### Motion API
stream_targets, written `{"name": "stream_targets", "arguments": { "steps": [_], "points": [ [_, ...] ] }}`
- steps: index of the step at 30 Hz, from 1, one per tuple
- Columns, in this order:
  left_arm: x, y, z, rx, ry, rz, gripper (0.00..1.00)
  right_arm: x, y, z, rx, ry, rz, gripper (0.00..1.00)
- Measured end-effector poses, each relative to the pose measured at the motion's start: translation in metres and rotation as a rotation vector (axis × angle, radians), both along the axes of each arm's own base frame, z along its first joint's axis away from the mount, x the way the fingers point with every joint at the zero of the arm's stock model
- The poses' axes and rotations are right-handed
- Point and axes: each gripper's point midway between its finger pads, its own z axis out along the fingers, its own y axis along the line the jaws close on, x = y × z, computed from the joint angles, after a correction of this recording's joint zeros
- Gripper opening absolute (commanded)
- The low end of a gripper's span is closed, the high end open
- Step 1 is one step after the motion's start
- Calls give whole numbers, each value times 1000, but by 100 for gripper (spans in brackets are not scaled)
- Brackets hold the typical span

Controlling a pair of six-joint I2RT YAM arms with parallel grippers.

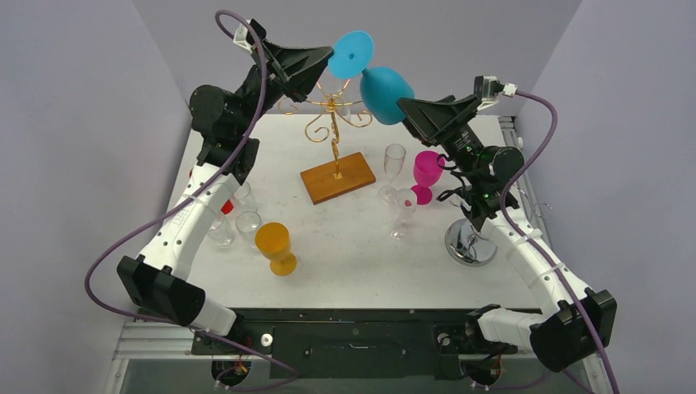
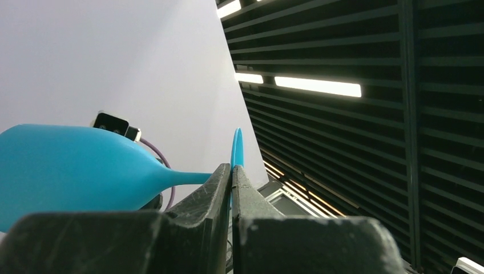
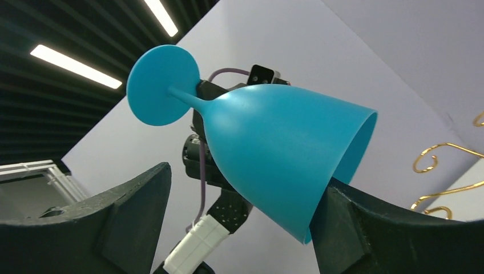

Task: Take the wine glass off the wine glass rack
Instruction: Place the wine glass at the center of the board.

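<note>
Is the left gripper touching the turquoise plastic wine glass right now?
Touching. The left wrist view shows the left gripper pinched shut on the thin disc foot of the turquoise plastic wine glass, with no gap on either side.

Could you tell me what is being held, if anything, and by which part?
Left gripper pinches the blue wine glass by its foot; right gripper is open around the bowl.

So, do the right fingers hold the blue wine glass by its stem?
No, the right fingers stand open on either side of the bowl of the wine glass, and its stem lies well above them.
</note>
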Motion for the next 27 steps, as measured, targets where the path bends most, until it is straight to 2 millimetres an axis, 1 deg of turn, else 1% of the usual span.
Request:
{"name": "stream_targets", "arguments": {
  "steps": [1, 2, 3, 4, 5, 6, 7, 8, 10, 11, 12, 13, 14, 15, 16, 17, 18, 19, 20, 21, 22, 23, 25, 27],
  "points": [
    [-1, 0, 1, -5, 0, -6, 0, -2, 0, 3, 14, -8, 14, 71],
    [-2, -1, 2, -10, 1, -12, 0, -4, 0, 6, 28, -14, 26, 68],
    [-3, 0, 3, -16, -4, -16, 0, -5, 0, 7, 38, -20, 34, 62],
    [-5, 0, 4, -21, -9, -19, 0, -7, -1, 10, 49, -22, 44, 59],
    [-6, 1, 6, -25, -15, -20, 0, -8, -1, 12, 59, -28, 52, 51],
    [-7, 1, 7, -29, -20, -23, 0, -11, -2, 14, 70, -33, 61, 48],
    [-8, 1, 8, -33, -22, -26, 0, -13, -2, 17, 80, -37, 69, 40],
    [-9, 2, 9, -36, -25, -28, 0, -15, -3, 19, 89, -43, 75, 36],
    [-11, 2, 10, -41, -31, -31, 5, -17, -4, 22, 100, -52, 81, 19],
    [-11, 3, 11, -44, -34, -32, 10, -19, -5, 23, 104, -56, 85, 14],
    [-11, 3, 11, -44, -36, -28, 14, -21, -6, 26, 114, -60, 92, 6],
    [-9, 3, 9, -41, -33, -22, 21, -27, -8, 31, 129, -76, 101, 2],
    [-6, 2, 5, -35, -26, -18, 25, -34, -10, 36, 134, -94, 105, 0],
    [-2, 1, 0, -27, -14, -15, 32, -42, -12, 41, 141, -115, 108, 0],
    [0, -1, -5, -17, -6, -16, 36, -49, -15, 46, 144, -133, 105, 0],
    [1, -3, -9, -9, 0, -20, 44, -55, -17, 49, 142, -143, 98, 0],
    [1, -5, -12, -3, 3, -25, 48, -57, -20, 51, 139, -148, 83, 0],
    [1, -6, -13, 2, -1, -24, 57, -59, -22, 53, 135, -150, 66, 0],
    [1, -6, -14, 5, -7, -20, 62, -59, -25, 53, 129, -149, 47, 0],
    [1, -4, -15, 12, -16, -10, 71, -58, -26, 53, 120, -144, 28, 0],
    [2, -4, -17, 20, -22, 0, 75, -57, -27, 52, 111, -137, 11, 0],
    [3, -2, -19, 31, -29, 17, 84, -56, -29, 50, 100, -128, -9, 0],
    [7, 2, -27, 63, -29, 54, 97, -54, -32, 47, 74, -107, -49, 0],
    [13, 8, -36, 99, -24, 97, 97, -50, -35, 41, 43, -81, -91, 0]
  ]
}}
